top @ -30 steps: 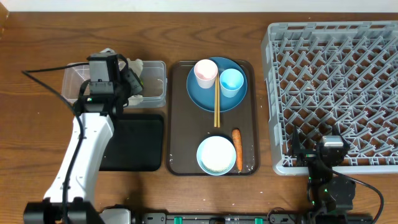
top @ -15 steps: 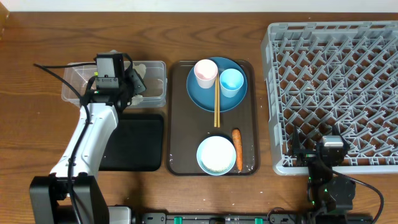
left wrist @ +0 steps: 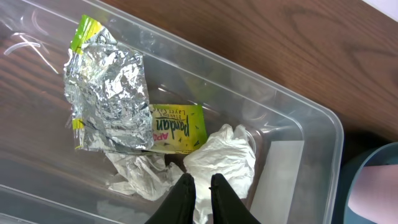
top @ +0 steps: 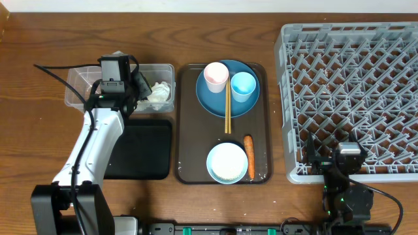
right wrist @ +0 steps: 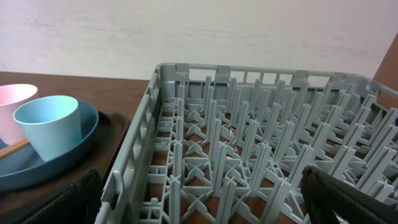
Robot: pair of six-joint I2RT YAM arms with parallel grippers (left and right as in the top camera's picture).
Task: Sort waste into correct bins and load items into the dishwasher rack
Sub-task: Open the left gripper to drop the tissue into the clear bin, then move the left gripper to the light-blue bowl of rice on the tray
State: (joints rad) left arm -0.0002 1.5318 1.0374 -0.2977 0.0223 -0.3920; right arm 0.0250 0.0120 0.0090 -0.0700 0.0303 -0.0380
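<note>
In the clear tub [left wrist: 311,118], the dry trash is already piled up: crinkly silver foil [left wrist: 109,102], a glossy yellow-green wrapper [left wrist: 177,127] and soft crumpled tissues [left wrist: 221,158]. The left gripper [left wrist: 200,186] hangs right over the tissue, tips pinched almost together with nothing between them.

The little orange carrot [top: 249,156] isn't binned yet and the matte black tray [top: 140,150] looks bare. No dishes are loaded either. The round dark-blue plate [top: 212,98], pink cup [top: 216,76], blue cup [top: 243,86], wooden chopsticks [top: 227,108] and pale bowl [top: 227,163] all sit on the brown serving tray [top: 189,130]. The peggy grey rack [top: 353,91] holds nothing. The right gripper [right wrist: 208,196] is spread wide and empty.
</note>
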